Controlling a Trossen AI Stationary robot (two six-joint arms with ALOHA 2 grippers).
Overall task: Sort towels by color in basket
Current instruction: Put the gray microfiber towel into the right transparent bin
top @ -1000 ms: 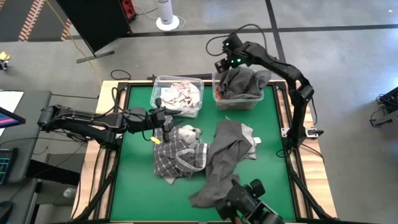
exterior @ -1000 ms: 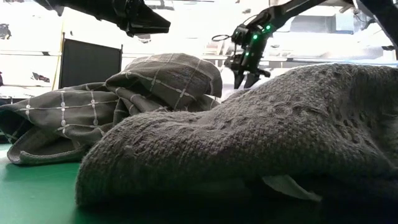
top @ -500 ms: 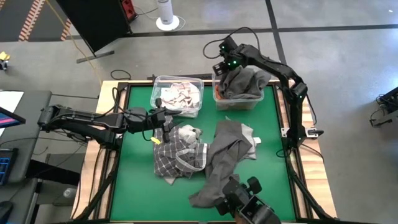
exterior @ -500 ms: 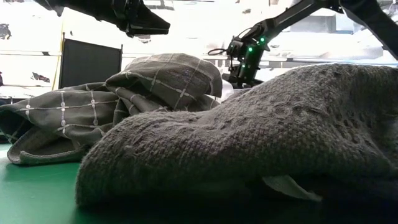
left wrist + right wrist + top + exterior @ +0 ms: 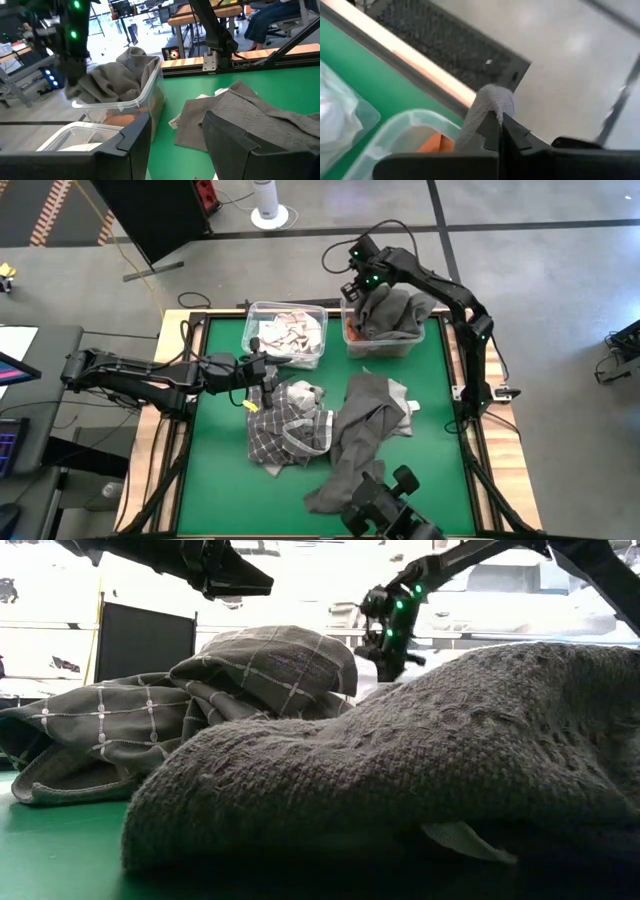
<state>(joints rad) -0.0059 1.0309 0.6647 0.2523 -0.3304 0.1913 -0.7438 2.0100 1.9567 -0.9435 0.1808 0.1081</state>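
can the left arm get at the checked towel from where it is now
Probably yes. The left gripper hangs open high above the checked towel's left side, and nothing lies over that side; the dark grey towel covers only its far side.

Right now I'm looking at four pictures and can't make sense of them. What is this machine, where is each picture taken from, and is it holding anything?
It is a robot with two dark arms at a green table, each ending in two fingers. One picture looks straight down from above, one looks level across the tabletop, and the other two come from small cameras on each arm's wrist.

On the table lies a heap of towels: a checked towel and a dark grey towel. At the far edge stand two clear bins: the left bin holds pale cloths, the right bin holds grey towels over something orange.

The right gripper is at the right bin's corner, shut on a fold of grey towel. The left gripper hangs open high above the heap, holding nothing.
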